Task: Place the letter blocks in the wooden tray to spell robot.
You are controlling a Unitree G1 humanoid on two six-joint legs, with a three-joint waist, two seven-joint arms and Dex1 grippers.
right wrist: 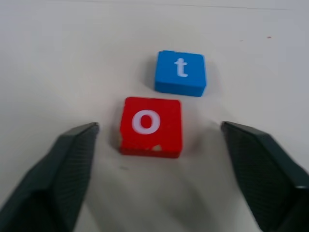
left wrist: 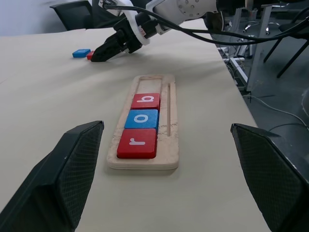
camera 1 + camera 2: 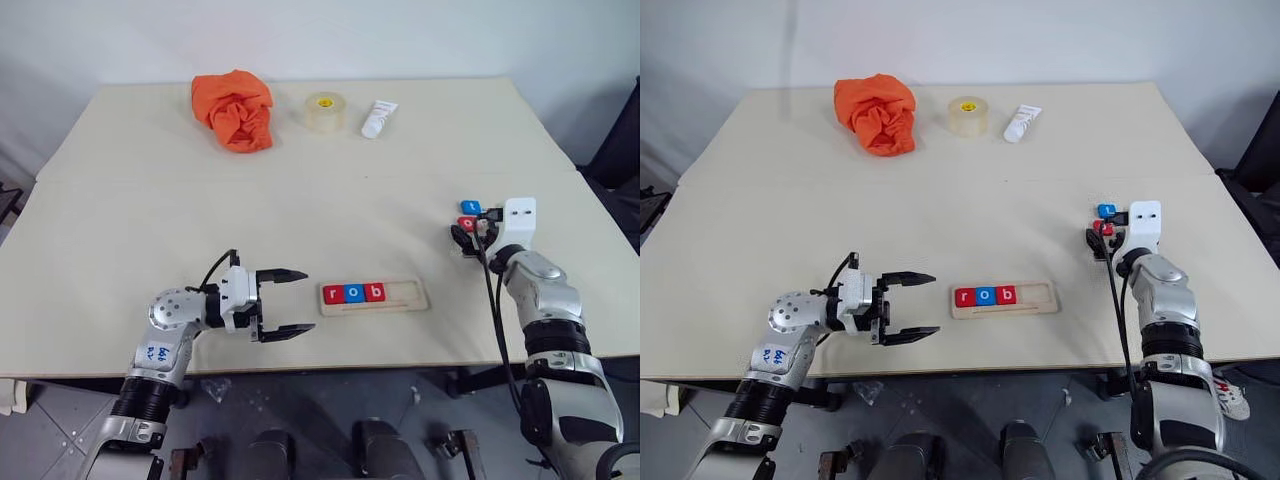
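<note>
The wooden tray point(image 3: 405, 294) lies near the table's front edge. Its left three places hold letter blocks: red r point(image 3: 333, 294), blue o point(image 3: 354, 293) and red b point(image 3: 375, 291); the right part of the slot is bare. My left gripper point(image 3: 300, 302) hovers just left of the tray, open and empty, pointing at it. At the right, a red o block point(image 1: 150, 126) and a blue t block point(image 1: 180, 72) lie loose on the table. My right gripper point(image 1: 159, 127) is open, with one finger on each side of the red o and a gap on both sides.
An orange cloth point(image 3: 234, 108), a roll of clear tape point(image 3: 325, 111) and a white tube point(image 3: 379, 118) sit along the table's far edge. The table's right edge runs close behind the right arm.
</note>
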